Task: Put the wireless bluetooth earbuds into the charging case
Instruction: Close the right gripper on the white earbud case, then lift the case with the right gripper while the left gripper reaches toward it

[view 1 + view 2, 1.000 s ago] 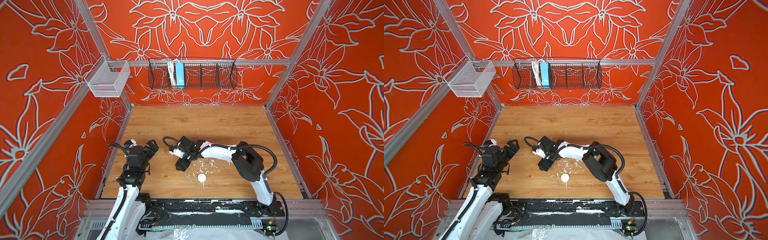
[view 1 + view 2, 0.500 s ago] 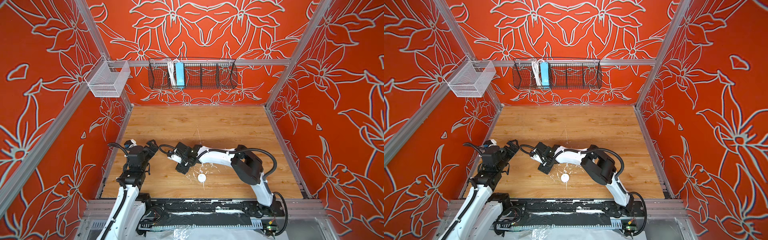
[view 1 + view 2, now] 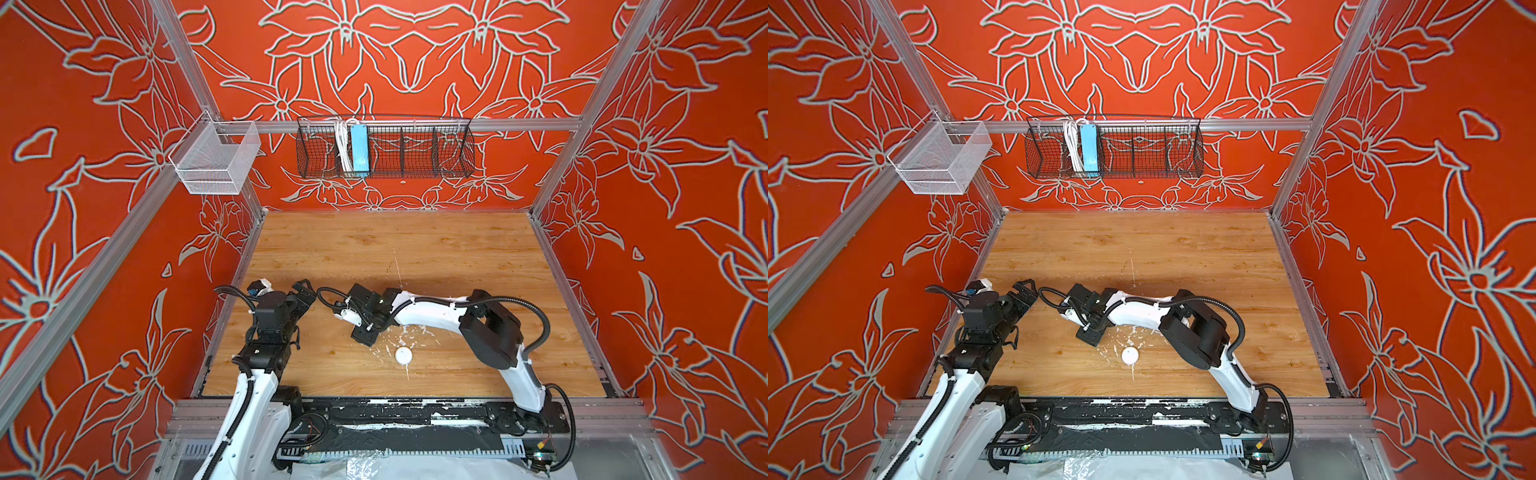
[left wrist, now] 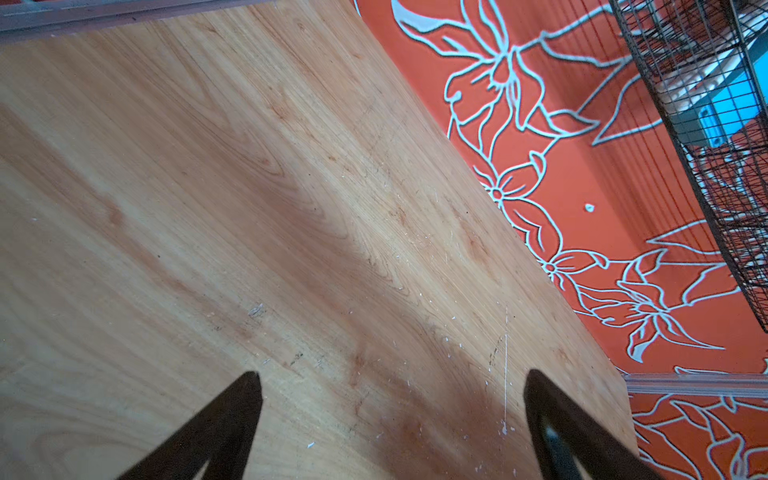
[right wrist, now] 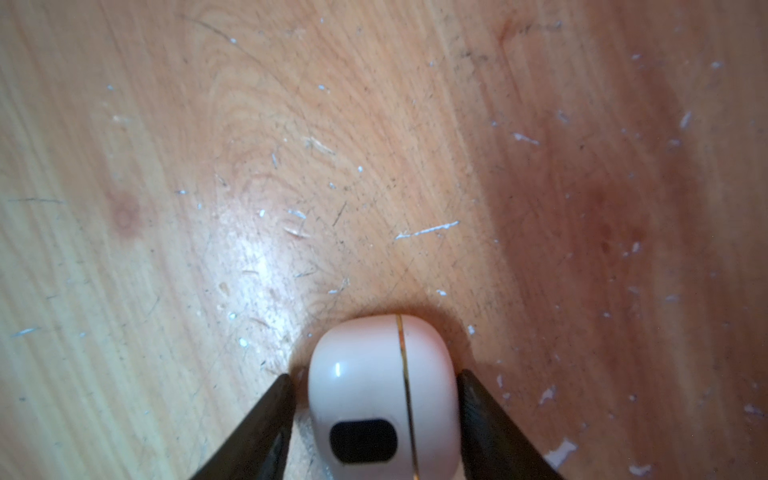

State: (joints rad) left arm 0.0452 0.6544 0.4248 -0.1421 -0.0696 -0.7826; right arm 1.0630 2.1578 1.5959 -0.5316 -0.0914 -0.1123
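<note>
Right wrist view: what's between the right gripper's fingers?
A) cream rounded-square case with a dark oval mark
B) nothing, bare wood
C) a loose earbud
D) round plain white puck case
A: the cream rounded-square case, with its dark oval mark and thin gold seam, lies between the fingers of the right gripper. The round white puck sits apart from that gripper in both top views.

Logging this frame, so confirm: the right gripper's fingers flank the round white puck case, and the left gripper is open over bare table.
Wrong case: the right wrist view shows the right gripper flanking the cream rounded-square case with a dark oval mark. The round white puck lies apart on the table in both top views. The rest holds.
</note>
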